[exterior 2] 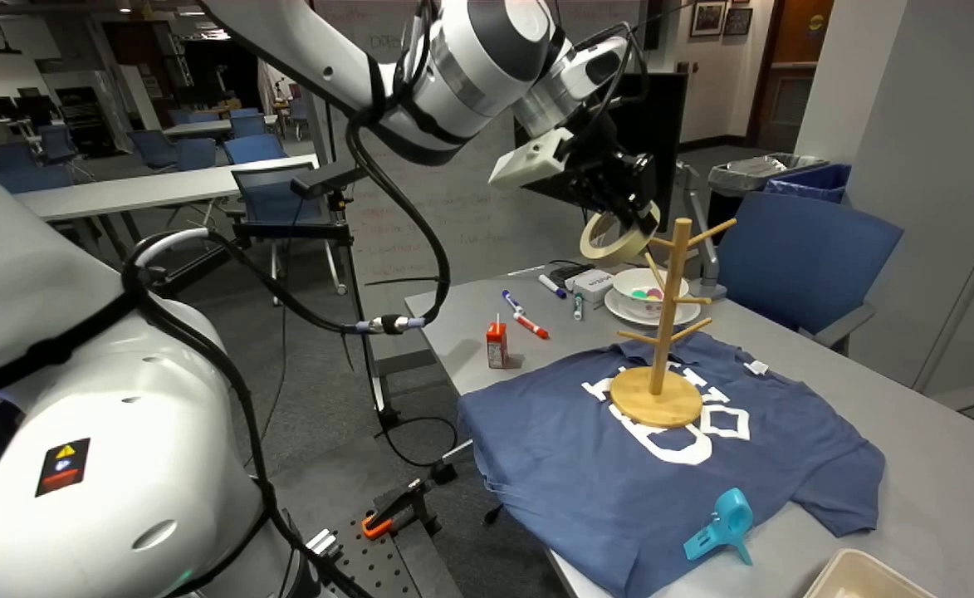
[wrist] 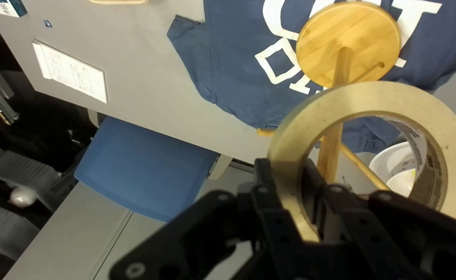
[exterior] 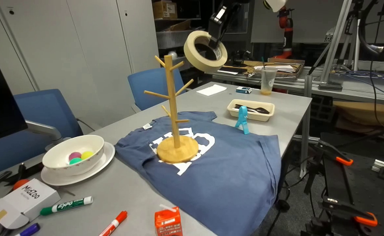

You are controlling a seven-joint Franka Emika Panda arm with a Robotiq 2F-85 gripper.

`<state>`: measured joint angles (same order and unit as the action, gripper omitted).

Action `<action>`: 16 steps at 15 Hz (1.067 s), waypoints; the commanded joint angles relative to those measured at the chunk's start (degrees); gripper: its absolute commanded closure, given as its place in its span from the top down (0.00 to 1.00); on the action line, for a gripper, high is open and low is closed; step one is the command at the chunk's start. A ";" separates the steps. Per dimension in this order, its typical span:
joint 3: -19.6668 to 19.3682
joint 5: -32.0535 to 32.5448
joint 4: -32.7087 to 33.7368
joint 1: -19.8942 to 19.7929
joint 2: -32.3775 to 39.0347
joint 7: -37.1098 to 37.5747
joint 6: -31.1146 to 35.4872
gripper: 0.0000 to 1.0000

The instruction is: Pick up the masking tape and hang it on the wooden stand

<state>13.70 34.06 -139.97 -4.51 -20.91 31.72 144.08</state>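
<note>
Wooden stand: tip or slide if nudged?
The wooden stand might tip if pushed near its top, given the tall pole. Its wide round base probably steadies it against light bumps. A low push may slide or bunch the blue shirt underneath, which shows creases.

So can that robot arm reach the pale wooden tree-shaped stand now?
Probably yes: its jaws hold the cream masking tape ring near the upper pegs of the stand, with nothing visible between.

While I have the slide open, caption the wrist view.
The gripper holds the masking tape by its rim, the wooden stand beyond on a blue T-shirt.
</note>
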 commanded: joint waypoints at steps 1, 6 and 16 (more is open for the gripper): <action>0.86 2.96 0.91 -1.34 1.34 3.18 3.22 0.06; 1.27 5.00 2.90 -1.05 4.20 5.69 5.63 0.06; -1.22 7.53 8.33 0.21 13.69 7.05 6.73 0.06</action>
<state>13.89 39.14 -134.63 -4.67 -11.06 37.07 149.17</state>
